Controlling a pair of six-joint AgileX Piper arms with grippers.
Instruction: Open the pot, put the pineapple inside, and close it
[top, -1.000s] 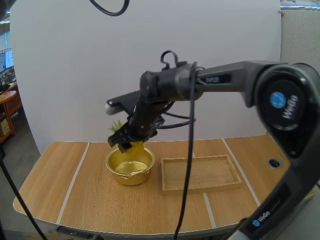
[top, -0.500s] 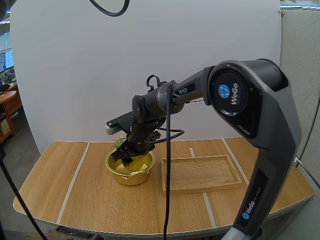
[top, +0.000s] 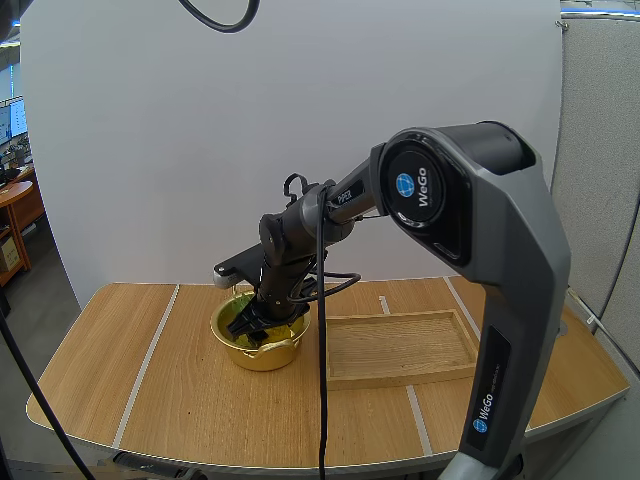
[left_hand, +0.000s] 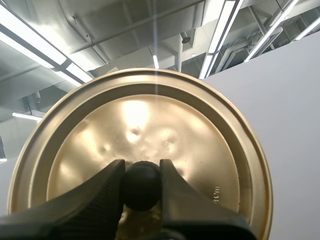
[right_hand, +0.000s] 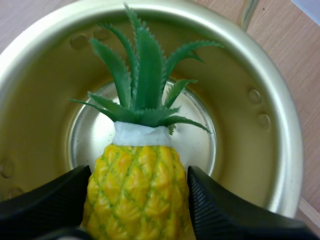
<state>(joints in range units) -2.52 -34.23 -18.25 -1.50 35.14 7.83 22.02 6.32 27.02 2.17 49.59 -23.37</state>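
While right claw (right_hand: 137, 200) holds pineapple (right_hand: 136, 187) in pot (right_hand: 283, 150) | left claw (left_hand: 141, 186) pinches lid (left_hand: 150, 117)

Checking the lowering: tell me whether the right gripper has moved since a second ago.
Yes. The right gripper, shut on the pineapple, has sunk from above the pot into it.

pot (top: 262, 352): gold, uncovered, was set toward the table's (top: 150, 400) back edge.
pineapple (right_hand: 137, 192): yellow, green-crowned, was held inside pot.
lid (left_hand: 200, 145): gold, was held by knob (left_hand: 141, 184).

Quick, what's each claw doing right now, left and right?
Left claw: closed, holding the lid by its knob.
Right claw: closed on the pineapple, in the pot.
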